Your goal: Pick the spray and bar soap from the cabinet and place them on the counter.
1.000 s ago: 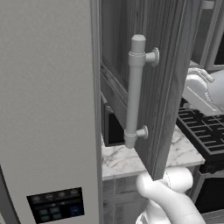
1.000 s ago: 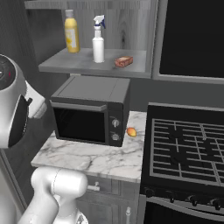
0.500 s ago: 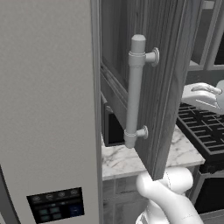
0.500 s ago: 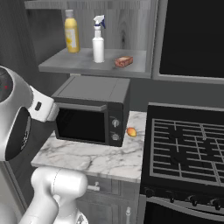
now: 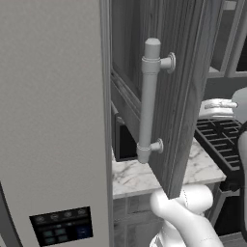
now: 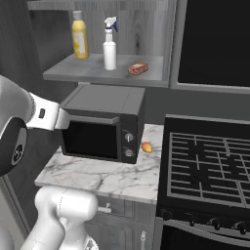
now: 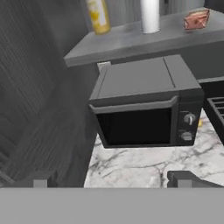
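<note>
My claw [image 7: 111, 181] spread wide and empty, high over the counter [image 7: 144, 168] before the microwave [image 7: 146, 103], bar soap [image 7: 196, 19] well above on the cabinet [image 5: 164, 87] shelf's right end, spray [image 6: 110, 44] just beside it

open cabinet [image 6: 105, 73] shelf unblocked; microwave [image 6: 103, 127] crowds counter [image 6: 112, 178] below.
</note>
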